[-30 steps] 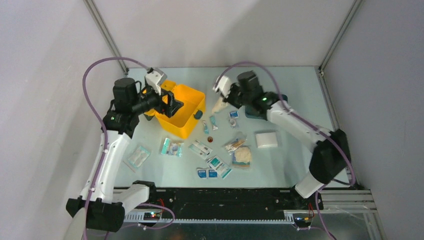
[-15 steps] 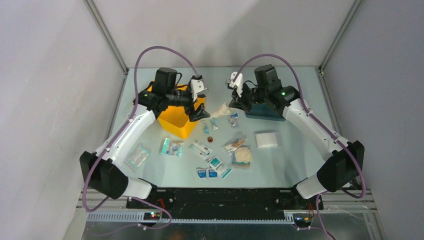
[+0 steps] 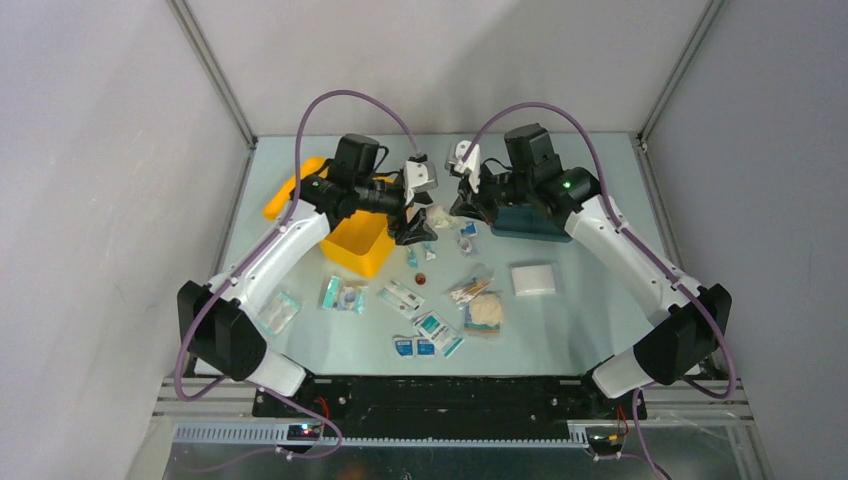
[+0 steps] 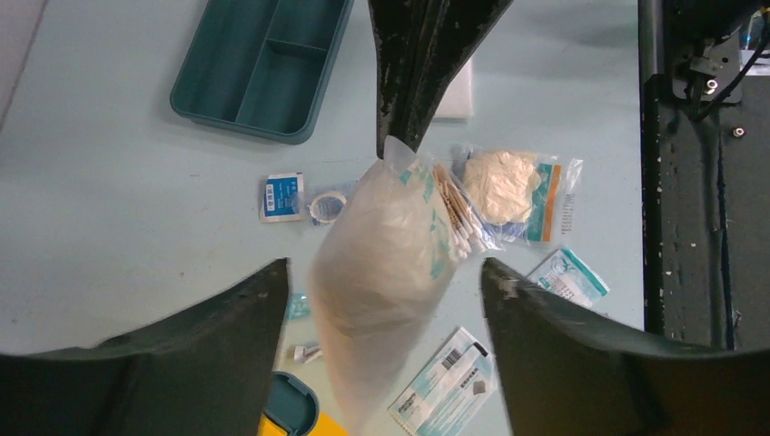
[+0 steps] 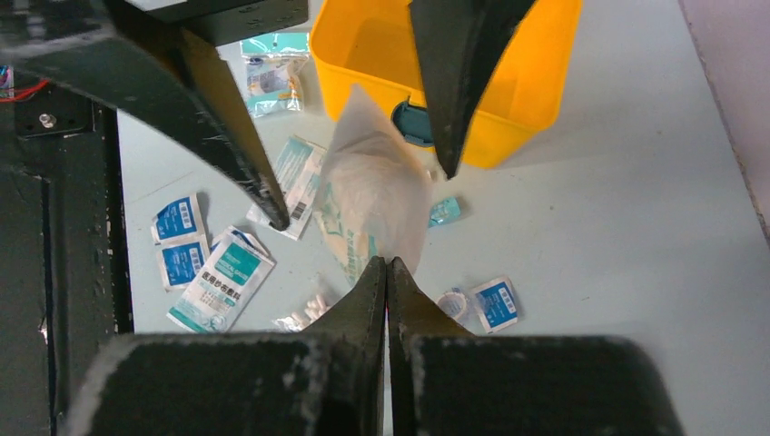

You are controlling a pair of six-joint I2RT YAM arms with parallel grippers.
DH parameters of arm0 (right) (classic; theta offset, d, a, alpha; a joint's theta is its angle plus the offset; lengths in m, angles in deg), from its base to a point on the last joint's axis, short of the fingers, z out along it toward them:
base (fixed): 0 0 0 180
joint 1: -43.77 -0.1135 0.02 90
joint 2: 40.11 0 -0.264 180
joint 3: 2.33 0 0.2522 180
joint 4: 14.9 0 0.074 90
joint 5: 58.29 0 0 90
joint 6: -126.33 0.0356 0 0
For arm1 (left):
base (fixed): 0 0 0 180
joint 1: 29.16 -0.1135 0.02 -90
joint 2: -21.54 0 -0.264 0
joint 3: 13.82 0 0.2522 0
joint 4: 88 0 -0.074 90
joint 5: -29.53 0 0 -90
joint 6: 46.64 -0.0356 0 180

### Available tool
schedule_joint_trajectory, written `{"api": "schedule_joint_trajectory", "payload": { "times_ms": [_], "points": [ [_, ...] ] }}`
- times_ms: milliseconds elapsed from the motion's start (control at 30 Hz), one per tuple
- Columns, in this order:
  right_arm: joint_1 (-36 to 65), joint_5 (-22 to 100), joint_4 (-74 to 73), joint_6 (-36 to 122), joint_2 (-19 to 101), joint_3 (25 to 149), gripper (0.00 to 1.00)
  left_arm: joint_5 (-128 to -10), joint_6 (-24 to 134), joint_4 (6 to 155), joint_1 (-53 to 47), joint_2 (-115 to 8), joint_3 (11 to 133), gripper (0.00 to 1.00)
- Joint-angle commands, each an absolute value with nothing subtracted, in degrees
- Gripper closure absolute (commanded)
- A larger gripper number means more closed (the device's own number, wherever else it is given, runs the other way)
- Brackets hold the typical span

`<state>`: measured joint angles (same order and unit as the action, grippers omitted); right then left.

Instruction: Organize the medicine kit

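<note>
Right tool (image 5: 388, 263) pinches clear bag (image 4: 381, 263) — white contents — beside medicine kit (image 5: 508, 100).

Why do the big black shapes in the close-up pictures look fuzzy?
Left wrist view: its fingers sit near the lens, so look soft-edged; the plastic bag beyond is sharper. Right wrist view: likewise for its shut fingers. Top view: even light, faint shadows, no glare.

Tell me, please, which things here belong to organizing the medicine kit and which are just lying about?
In the job: medicine kit, plastic bag pinched by right gripper, open left gripper around it, probably loose sachets.
Also in the job, seemingly: teal tray, white pad.
</note>
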<state>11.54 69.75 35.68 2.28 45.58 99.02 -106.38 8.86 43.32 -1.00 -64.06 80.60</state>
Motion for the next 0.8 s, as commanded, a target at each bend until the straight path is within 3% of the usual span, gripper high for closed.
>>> {"api": "schedule_joint_trajectory", "payload": {
  "times_ms": [0, 233, 300, 433, 500, 567, 600, 667, 767],
  "points": [
    [11.86, 72.25, 35.05, 4.29, 45.63, 102.29, 1.0, -108.4, 9.88, 44.0, -0.55, -64.87, 82.19, 0.25],
    [12.03, 72.05, 34.68, 4.27, 45.73, 101.96, 1.0, -109.41, 11.95, 44.18, 0.01, -66.09, 83.04, 0.71],
    [12.12, 72.05, 34.59, 4.46, 45.6, 101.82, 1.0, -108.85, 12.37, 44.21, 0.03, -66.29, 83.27, 0.79],
    [12.34, 71.24, 34.14, 5.52, 45.52, 101.55, 1.0, -107.01, 13.22, 44.15, 0.02, -66.17, 82.97, 0.79],
    [12.97, 71.12, 33.93, 7.05, 45.27, 101.63, 0.84, -104.99, 14.26, 44.2, 0.0, -65.68, 82.65, 0.78],
    [14.54, 72.52, 34.34, 8.85, 44.52, 101.87, 0.6, -101.74, 15.55, 44.22, -0.21, -64.66, 81.96, 0.76],
    [16.09, 73.43, 34.97, 9.49, 43.84, 102.16, 0.41, -100.75, 16.65, 44.2, -0.49, -64.19, 81.64, 0.75],
    [19.17, 77.03, 36.14, 11.43, 42.58, 102.51, 0.3, -96.76, 19.18, 44.14, -1.61, -62.43, 81.04, 0.74],
    [23.61, 81.72, 36.64, 15.03, 40.29, 101.61, 0.24, -93.6, 24.47, 44.18, -5.18, -61.09, 80.88, 0.74]
  ]
}}
